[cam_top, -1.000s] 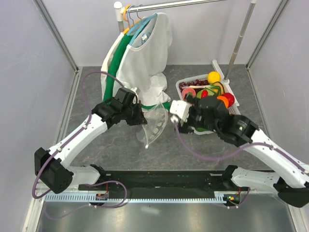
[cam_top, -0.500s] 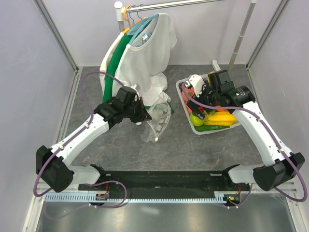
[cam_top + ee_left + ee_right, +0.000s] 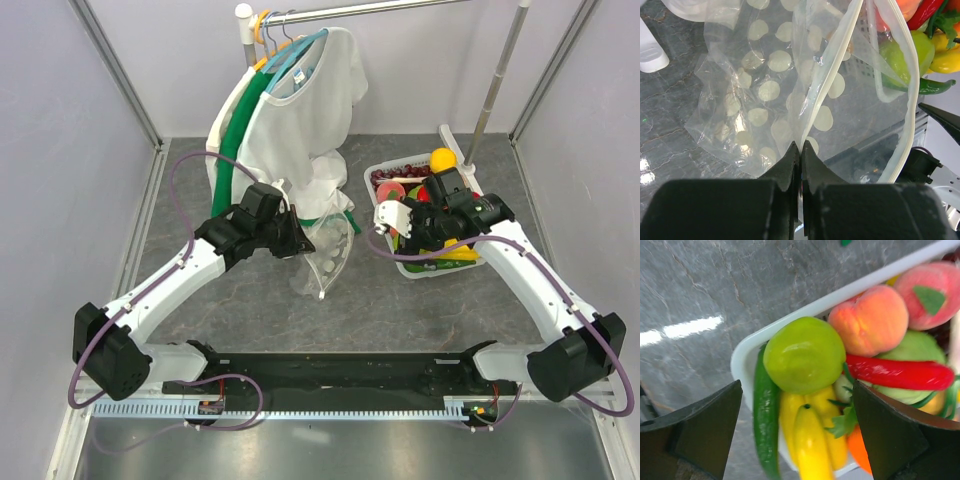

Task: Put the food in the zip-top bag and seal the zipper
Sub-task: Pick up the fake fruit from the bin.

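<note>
My left gripper (image 3: 300, 243) is shut on the zipper (image 3: 832, 80) edge of the clear zip-top bag (image 3: 328, 258) with white dots and holds it up, mouth open toward the right. In the left wrist view the pinch shows at my left gripper (image 3: 801, 148). My right gripper (image 3: 418, 226) is open and empty, hovering above the near end of the white basket (image 3: 411, 270) of food. In the right wrist view my right gripper (image 3: 797, 412) straddles a green apple (image 3: 804, 354), a yellow banana (image 3: 812, 445), a green chili (image 3: 766, 415), a peach (image 3: 869, 320) and a red chili (image 3: 900, 374).
White and green garments (image 3: 290, 110) hang from a rack at the back, just behind the bag. The rack's right pole (image 3: 495, 85) stands behind the basket. Grey walls close both sides.
My right arm swung from beside the bag to the basket, then drew back a little to hover over its near end. My left gripper kept holding the bag, which shifted slightly.
</note>
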`<state>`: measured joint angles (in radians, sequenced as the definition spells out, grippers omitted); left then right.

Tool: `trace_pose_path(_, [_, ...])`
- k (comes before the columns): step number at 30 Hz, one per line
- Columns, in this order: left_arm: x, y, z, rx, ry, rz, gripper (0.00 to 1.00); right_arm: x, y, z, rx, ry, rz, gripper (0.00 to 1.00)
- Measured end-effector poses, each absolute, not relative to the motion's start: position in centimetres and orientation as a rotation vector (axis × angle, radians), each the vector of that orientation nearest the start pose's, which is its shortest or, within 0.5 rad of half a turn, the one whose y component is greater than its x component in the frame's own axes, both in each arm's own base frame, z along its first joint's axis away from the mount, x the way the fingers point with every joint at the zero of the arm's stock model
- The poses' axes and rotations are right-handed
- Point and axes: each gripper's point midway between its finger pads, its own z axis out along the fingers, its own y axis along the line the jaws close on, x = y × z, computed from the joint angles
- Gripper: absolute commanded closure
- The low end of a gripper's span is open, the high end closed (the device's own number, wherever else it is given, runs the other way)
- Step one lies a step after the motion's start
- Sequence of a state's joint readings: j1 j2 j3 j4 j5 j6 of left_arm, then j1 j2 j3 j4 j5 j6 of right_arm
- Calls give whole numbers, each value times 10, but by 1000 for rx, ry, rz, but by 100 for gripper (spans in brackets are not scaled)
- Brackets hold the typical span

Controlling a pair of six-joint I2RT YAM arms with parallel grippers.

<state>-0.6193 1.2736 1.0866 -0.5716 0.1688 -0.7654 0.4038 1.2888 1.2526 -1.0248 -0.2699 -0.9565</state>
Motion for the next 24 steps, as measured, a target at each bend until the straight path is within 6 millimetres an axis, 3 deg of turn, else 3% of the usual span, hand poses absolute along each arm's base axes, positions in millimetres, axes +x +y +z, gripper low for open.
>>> trace_pose_path(9, [251, -250, 191, -90, 2487, -847, 98, 274, 137, 182, -1981, 1680, 74, 2])
trace_pose_path(19, [248, -248, 192, -81, 2478, -847, 98, 281, 139, 147, -2172, 1677, 84, 3])
trace_pose_path(22, [248, -247, 193, -81, 2476, -848, 98, 282, 138, 141, -2203, 1679, 72, 8])
trace_pose_path(24, [248, -247, 193, -80, 2476, -848, 98, 283, 138, 140, -2212, 1678, 64, 19])
